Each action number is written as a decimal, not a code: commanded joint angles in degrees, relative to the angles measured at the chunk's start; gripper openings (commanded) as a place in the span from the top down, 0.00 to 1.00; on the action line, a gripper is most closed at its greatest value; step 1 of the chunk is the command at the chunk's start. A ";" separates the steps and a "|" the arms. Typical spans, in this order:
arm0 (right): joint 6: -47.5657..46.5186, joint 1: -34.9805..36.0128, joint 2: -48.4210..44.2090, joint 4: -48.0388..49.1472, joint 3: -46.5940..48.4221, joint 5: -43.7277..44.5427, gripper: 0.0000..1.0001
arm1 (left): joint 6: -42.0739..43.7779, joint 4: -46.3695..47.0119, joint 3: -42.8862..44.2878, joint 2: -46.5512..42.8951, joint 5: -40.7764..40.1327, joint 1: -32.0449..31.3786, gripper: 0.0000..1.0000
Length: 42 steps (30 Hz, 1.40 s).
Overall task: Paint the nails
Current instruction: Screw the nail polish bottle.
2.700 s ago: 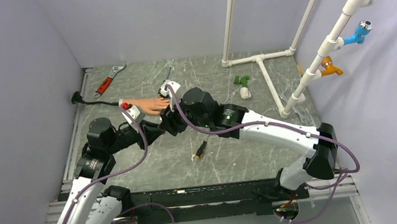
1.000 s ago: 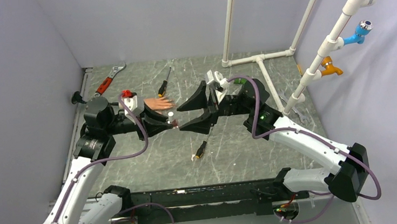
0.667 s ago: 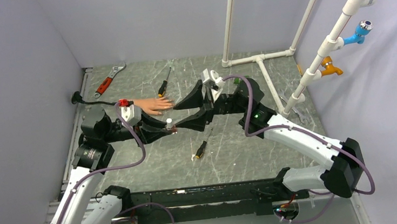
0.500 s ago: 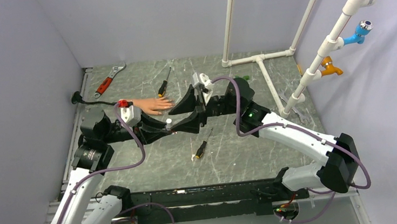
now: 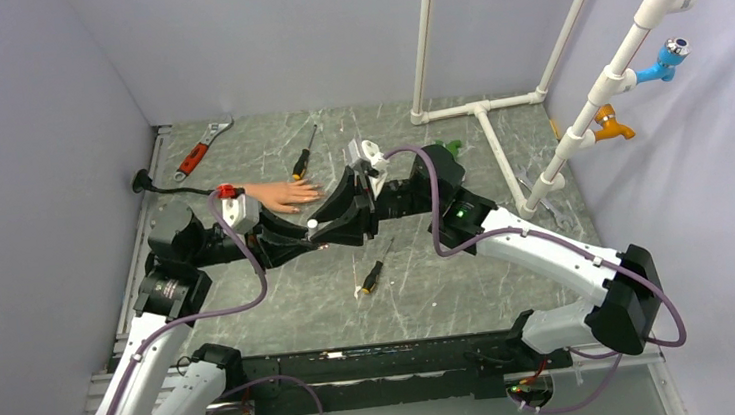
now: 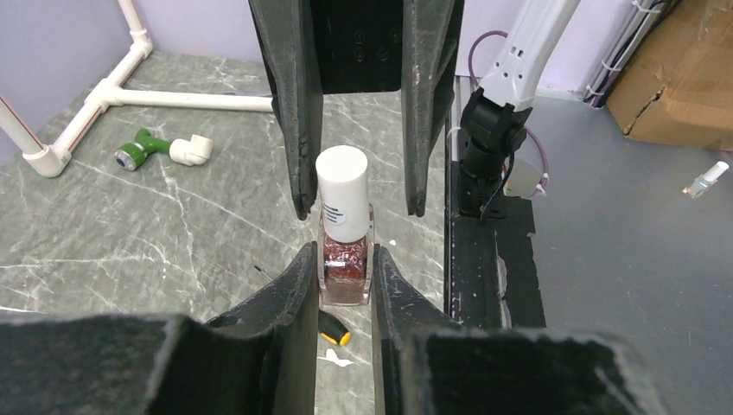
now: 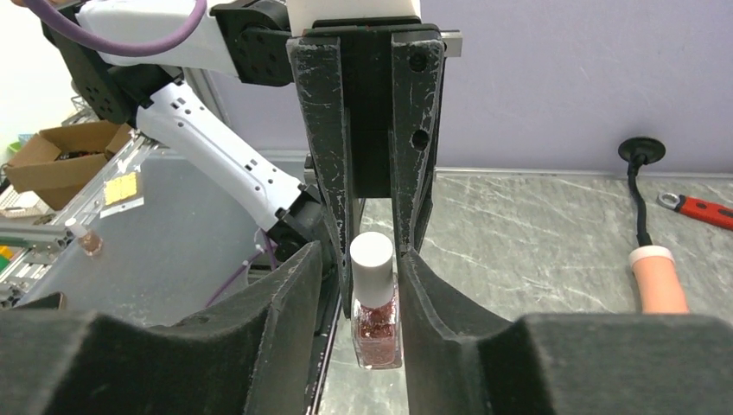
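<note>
Flesh-coloured rubber formed the mannequin hand [image 5: 280,194], which lay flat on the grey marbled table [image 5: 430,282] left of centre in the overhead view, fingers pointing right. Its wrist end [image 7: 654,254] showed at the right edge of the right wrist view. The nails [image 5: 314,188] were too small to make out. Just below the hand, the left gripper [image 6: 343,251] was clamped on the glass body of a red glitter polish bottle [image 6: 344,270]. The right gripper [image 7: 361,251] stood with jaws apart on either side of the bottle's white cap [image 6: 342,192].

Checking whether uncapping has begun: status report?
Left gripper shut on red-glitter glass polish bottle. Right gripper open, straddling its white cap, gaps both sides. Flesh-coloured rubber mannequin hand flat on table, nails too small to judge. Cap unobstructed.
</note>
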 commanded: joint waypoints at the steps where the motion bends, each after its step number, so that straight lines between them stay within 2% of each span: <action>1: -0.23 0.16 -0.12 1.79 0.93 0.67 0.62 | -0.80 3.10 -0.05 -0.73 -0.26 -0.15 1.00; 4: 0.21 0.21 0.14 1.87 1.02 0.84 0.66 | -1.04 3.32 -0.14 -0.70 -0.10 -0.16 1.00; 7: 0.44 0.43 0.16 2.03 0.98 1.04 0.84 | -0.99 3.27 -0.23 -0.84 -0.49 -0.15 1.00; 8: 0.26 0.45 0.28 1.81 0.93 1.30 0.88 | -0.97 3.28 -0.39 -0.99 -0.68 -0.10 1.00; 13: -0.78 0.59 1.17 0.69 0.19 1.47 0.94 | -1.07 3.30 -0.68 -1.57 -0.94 -0.13 1.00; 18: -3.51 1.56 0.43 -1.20 -0.59 2.20 0.96 | -0.79 2.81 -0.59 -2.02 -1.69 -0.08 1.00; 22: -8.16 3.57 -0.21 -5.05 -0.58 6.19 0.96 | -0.78 2.29 -0.72 -2.40 -4.58 -0.16 1.00; 26: -10.49 6.29 -0.57 -6.05 -1.46 15.05 0.96 | -0.47 0.84 -0.31 -2.26 -9.14 -0.10 1.00; 32: -7.27 10.65 1.39 -5.03 -1.36 35.05 0.95 | 1.47 -2.78 0.13 -3.84 -21.57 -0.16 1.00; 35: -7.27 12.67 2.26 -5.47 -0.74 40.82 0.96 | 1.62 -2.71 -0.26 -4.84 -23.84 -0.11 1.00; 42: -3.94 13.15 1.57 -3.92 -1.68 48.22 0.93 | 1.98 -3.53 -0.14 -4.85 -25.26 -0.16 1.00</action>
